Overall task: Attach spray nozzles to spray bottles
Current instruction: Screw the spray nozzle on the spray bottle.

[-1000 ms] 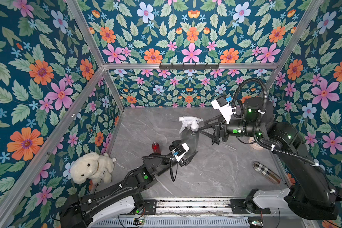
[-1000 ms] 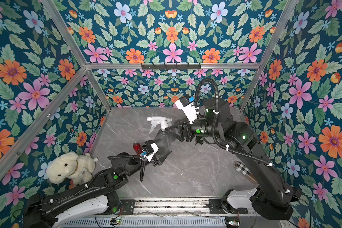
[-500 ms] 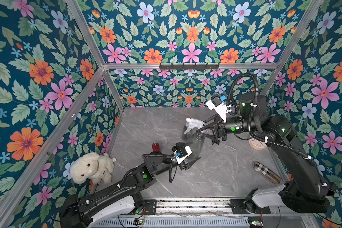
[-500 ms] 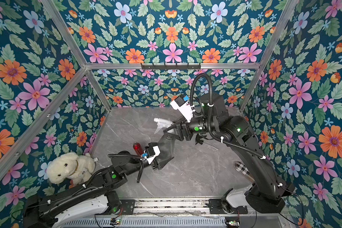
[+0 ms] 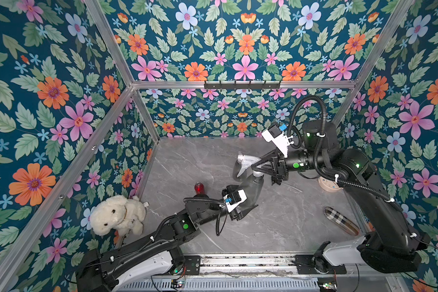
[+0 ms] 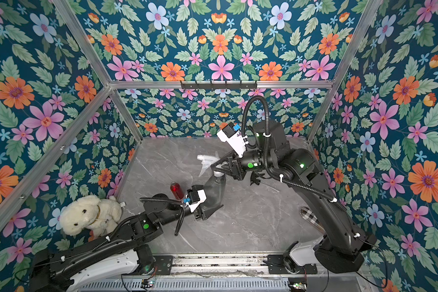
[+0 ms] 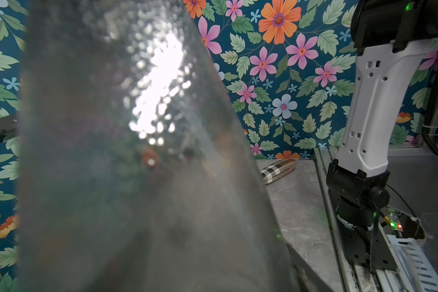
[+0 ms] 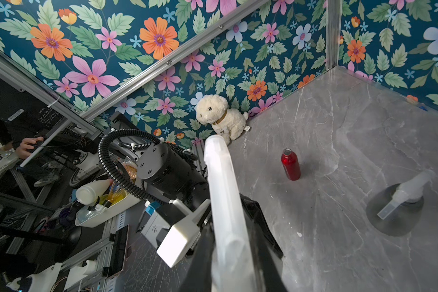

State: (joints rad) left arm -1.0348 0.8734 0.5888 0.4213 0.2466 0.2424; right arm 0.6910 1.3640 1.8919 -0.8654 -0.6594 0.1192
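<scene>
My left gripper (image 5: 243, 203) is shut on the lower body of a smoky-grey spray bottle (image 5: 250, 192), which leans with its neck toward the back right. The bottle's blurred wall (image 7: 111, 151) fills the left wrist view. A whitish spray nozzle (image 5: 245, 160) sits on its neck. My right gripper (image 5: 254, 168) is shut on that nozzle, whose head (image 8: 220, 182) sticks out between the jaws. A second grey bottle with a nozzle on it (image 8: 400, 202) stands just behind. The small red bottle (image 5: 199, 187) stands uncapped to the left.
A cream plush dog (image 5: 116, 215) sits at the left wall. A plaid case (image 5: 341, 220) lies front right. A beige round object (image 5: 328, 183) shows behind the right arm. Floral walls close three sides, and a rail runs along the front edge.
My right gripper moved left onto the nozzle and closed on it. The bottle in my left gripper stayed leaning.
</scene>
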